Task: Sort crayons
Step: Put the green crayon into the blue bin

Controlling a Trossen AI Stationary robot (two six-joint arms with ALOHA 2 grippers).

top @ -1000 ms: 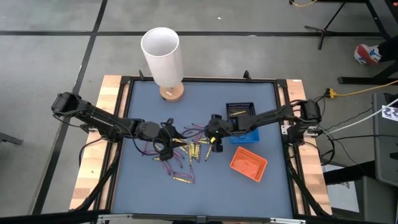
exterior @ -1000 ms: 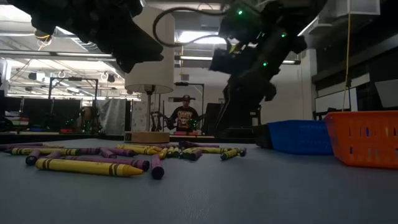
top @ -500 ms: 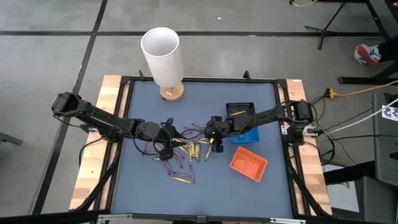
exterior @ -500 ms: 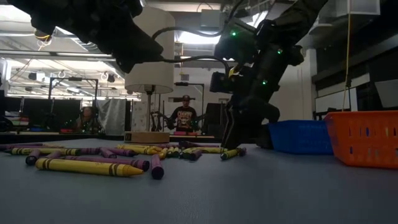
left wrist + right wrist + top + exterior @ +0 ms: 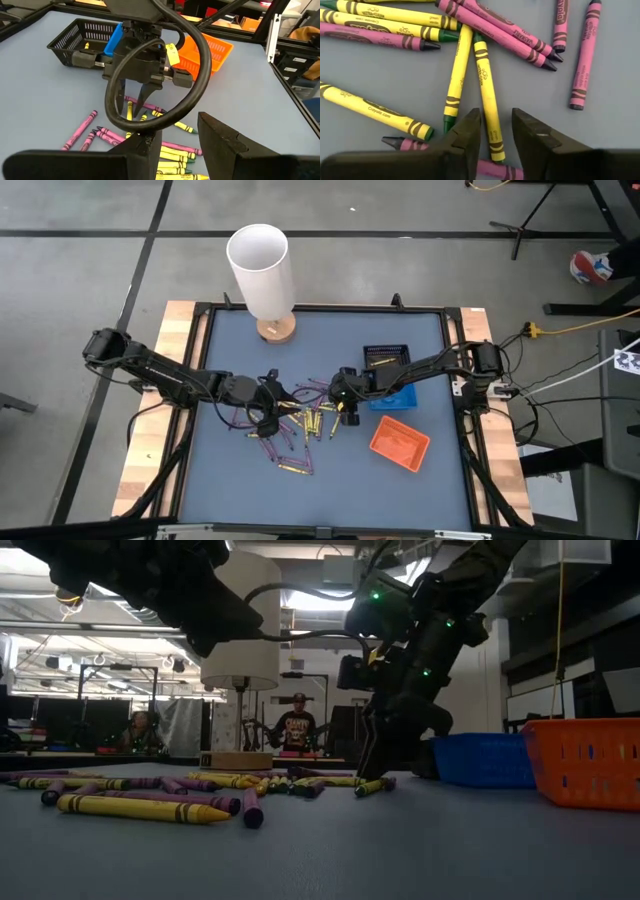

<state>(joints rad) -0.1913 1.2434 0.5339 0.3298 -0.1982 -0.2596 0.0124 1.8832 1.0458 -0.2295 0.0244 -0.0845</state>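
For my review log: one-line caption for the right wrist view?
Right gripper open, fingers straddling a yellow crayon among scattered yellow and pink crayons.

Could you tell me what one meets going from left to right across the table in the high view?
Left end effector → crayons → right end effector → orange tray.

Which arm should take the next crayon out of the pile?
Right. The right gripper is down at the table with its open fingers either side of a yellow crayon, so it likely only needs to close. The left gripper hangs above the pile's other side, open, with nothing between its fingers.
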